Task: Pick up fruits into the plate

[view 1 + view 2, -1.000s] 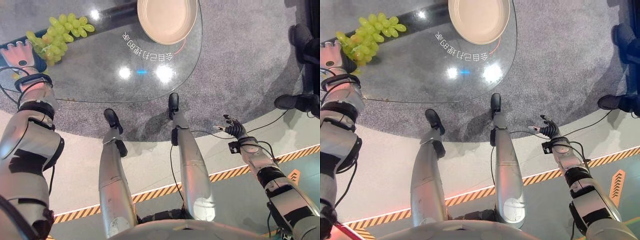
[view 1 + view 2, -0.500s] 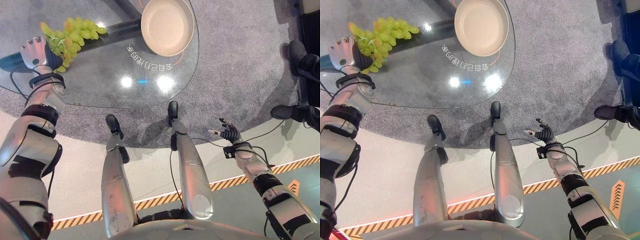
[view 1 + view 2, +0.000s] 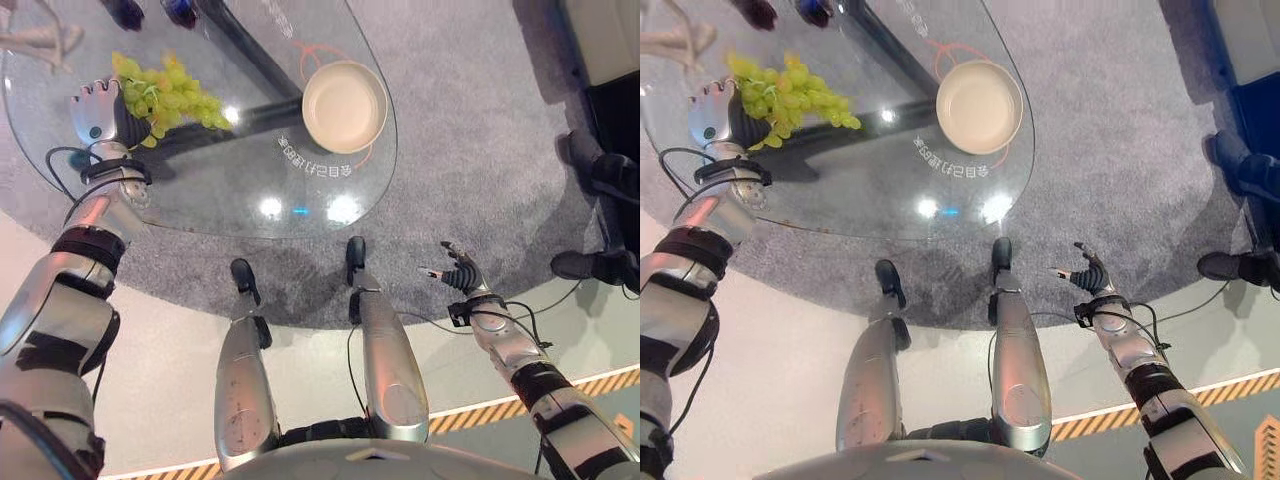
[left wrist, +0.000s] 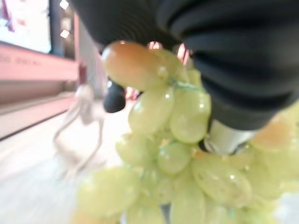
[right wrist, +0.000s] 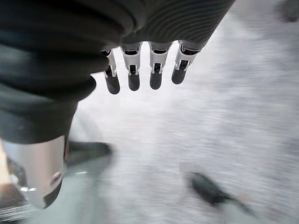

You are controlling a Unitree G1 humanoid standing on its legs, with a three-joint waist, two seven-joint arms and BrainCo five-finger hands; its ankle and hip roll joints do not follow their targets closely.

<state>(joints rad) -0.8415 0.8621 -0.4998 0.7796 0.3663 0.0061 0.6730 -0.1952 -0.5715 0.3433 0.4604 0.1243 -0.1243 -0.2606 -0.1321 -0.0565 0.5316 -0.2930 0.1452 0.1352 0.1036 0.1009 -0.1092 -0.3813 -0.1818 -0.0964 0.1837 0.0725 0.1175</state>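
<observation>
Grapes (image 3: 165,92) hung in a green bunch over the far left of the glass table (image 3: 210,185), my left hand (image 3: 100,115) curled round them. Well to their right I saw the cream plate (image 3: 345,106) holding nothing. My right hand (image 3: 458,277) idled off-table, fingers relaxed apart.

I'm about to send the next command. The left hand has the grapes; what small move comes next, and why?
Probably keep lifting the left hand higher over the glass table with the grapes. The grapes sit against its palm, fingers closed around them in the left wrist view, while the plate lies empty off to the right. The right hand hangs idle.
</observation>
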